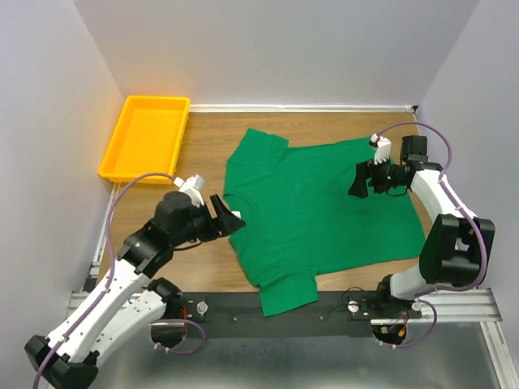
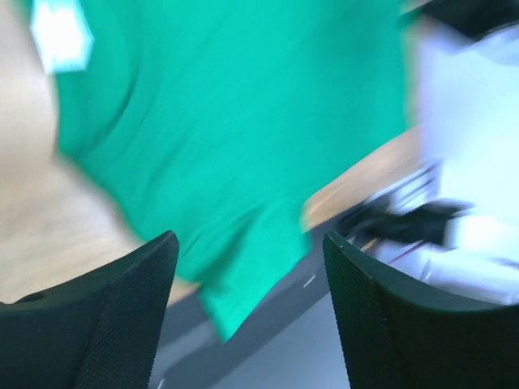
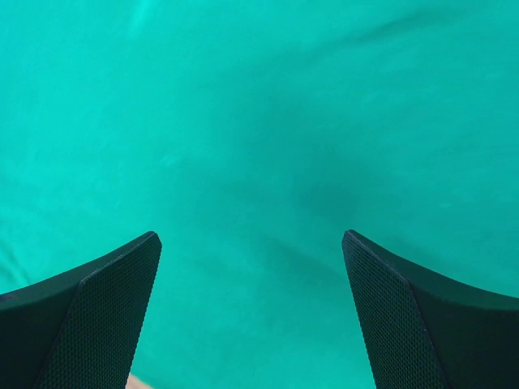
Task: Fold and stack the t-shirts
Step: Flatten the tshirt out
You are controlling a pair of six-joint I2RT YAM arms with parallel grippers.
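- The green t-shirt [image 1: 316, 211] is lying spread open and mostly flat on the wooden table [image 1: 211, 130], covering the middle of it.
- It is showing one solid emerald colour, with soft shallow wrinkles running across the body.
- Its neck opening is facing the left side, and a small white label [image 2: 61, 32] is showing there in the left wrist view, which is blurred.
- One short sleeve is pointing toward the far edge. The other is reaching over the near edge of the table onto the dark rail.
- The left tool [image 1: 229, 216] is hovering just beside the collar with its fingers [image 2: 138, 292] standing well apart and gripping nothing.
- The right tool [image 1: 359, 182] is hanging over the shirt's far right part. Its fingers [image 3: 105, 308] are spread wide above bare green cloth, holding nothing.
- The yellow tray [image 1: 146, 138] is sitting in the far left corner, apart from the shirt.
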